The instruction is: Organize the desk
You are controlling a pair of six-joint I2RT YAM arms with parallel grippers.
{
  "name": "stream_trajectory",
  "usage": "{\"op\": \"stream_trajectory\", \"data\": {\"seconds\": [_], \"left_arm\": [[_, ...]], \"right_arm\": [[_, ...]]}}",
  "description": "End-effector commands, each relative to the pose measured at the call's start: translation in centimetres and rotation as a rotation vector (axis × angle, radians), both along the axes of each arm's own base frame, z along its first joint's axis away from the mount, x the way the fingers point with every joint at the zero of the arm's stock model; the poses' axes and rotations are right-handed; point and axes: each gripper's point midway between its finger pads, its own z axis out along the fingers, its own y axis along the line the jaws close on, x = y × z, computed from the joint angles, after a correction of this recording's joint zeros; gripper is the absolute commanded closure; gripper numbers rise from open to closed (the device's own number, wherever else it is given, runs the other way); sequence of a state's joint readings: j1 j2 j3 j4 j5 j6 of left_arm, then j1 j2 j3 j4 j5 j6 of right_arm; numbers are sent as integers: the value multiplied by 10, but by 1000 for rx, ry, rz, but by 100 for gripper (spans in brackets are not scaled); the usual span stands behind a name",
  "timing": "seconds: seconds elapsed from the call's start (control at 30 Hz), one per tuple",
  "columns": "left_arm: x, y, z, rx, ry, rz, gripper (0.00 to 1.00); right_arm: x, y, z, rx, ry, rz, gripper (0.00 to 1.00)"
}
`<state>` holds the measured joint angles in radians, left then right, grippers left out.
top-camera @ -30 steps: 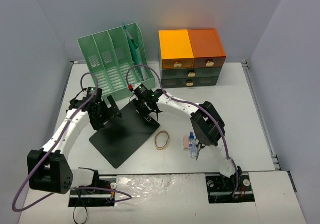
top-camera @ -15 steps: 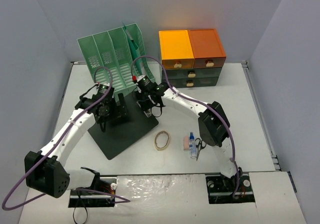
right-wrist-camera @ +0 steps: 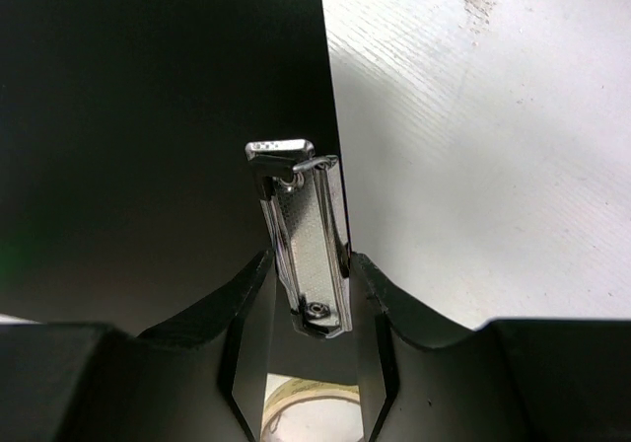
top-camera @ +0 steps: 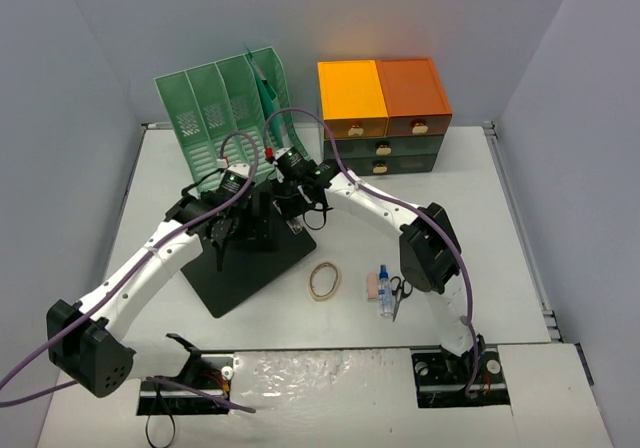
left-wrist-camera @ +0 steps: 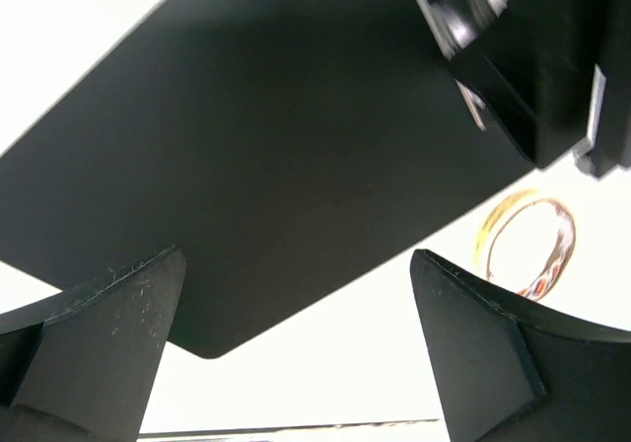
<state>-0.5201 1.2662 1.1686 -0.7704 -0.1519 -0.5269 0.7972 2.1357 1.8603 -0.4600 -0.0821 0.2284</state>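
Note:
A black clipboard is held with one end lifted off the white desk, its metal clip at the far right corner. My right gripper is shut on that clip, which sits between the fingers with the board to the left. My left gripper hovers over the board's middle, open and empty. In the left wrist view the gripper frames the board's near corner and bare desk.
A green file rack stands at the back left and an orange-and-green drawer cabinet at the back right. A tape ring, a pink eraser, a small blue bottle and scissors lie right of the board.
My left gripper has moved slightly right and up, still over the board. My right gripper has shifted the clip end slightly toward the rack, and the board has turned a little.

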Motion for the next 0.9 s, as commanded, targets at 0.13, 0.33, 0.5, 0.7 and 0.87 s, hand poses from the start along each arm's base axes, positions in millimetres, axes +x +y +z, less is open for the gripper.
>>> {"op": "stream_trajectory", "data": {"seconds": [0.13, 0.33, 0.5, 0.7, 0.87], "left_arm": [[-6, -28, 35, 196, -156, -187, 3], [-17, -38, 41, 426, -206, -299, 3], [-24, -48, 46, 608, -266, -358, 3], [-41, -70, 49, 743, -340, -439, 3], [-51, -77, 59, 821, -429, -434, 3]], "right_arm": [[5, 16, 98, 175, -87, 22, 100], [0, 16, 95, 175, -56, 26, 100], [-3, 13, 97, 172, -51, 20, 100], [-4, 9, 102, 164, -57, 11, 100], [-5, 5, 103, 155, -59, 10, 100]]}}
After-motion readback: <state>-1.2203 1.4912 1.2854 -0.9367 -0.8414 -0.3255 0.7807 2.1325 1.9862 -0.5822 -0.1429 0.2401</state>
